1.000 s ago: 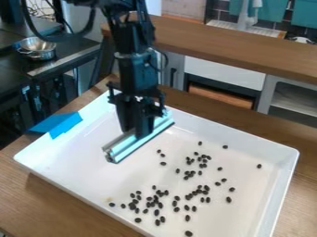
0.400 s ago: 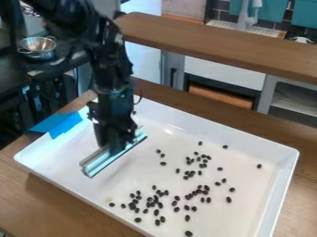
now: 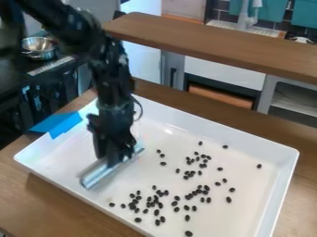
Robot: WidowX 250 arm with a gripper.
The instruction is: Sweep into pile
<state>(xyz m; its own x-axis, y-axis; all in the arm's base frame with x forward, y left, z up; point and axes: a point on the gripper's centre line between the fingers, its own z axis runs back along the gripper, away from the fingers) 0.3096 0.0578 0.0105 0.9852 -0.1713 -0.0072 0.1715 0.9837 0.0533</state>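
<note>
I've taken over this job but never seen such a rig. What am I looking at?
All three pictures come from one fixed camera, looking down at a slant. The black machine at upper left is a robot arm. Its claw holds a long, light bar, low over the left part of a white tray. The tray sits on a wooden table, with blue tape at one corner. Dark beans lie scattered inside, right of the bar, not yet in one pile.
</note>
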